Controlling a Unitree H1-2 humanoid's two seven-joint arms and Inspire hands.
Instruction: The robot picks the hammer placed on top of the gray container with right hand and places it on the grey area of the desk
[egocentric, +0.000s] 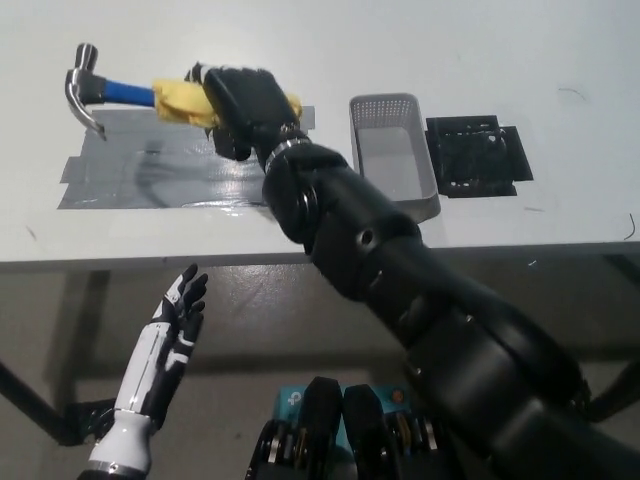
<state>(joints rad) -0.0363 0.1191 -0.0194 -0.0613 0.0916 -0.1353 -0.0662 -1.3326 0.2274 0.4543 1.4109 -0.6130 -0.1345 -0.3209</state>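
My black right hand (243, 105) is shut on the yellow grip of the hammer (120, 93). The hammer has a blue shaft and a steel claw head, which points left. It hangs over the upper left part of the grey taped area (150, 170) of the white desk, casting a shadow on the tape. The grey container (392, 157) stands to the right of the tape with nothing in it. My white left hand (170, 335) rests open below the desk's front edge at the lower left.
A black flat mat (478, 153) lies just right of the grey container. The desk's front edge (200, 262) runs across the middle of the picture. My right arm (400, 280) crosses over the tape's right end.
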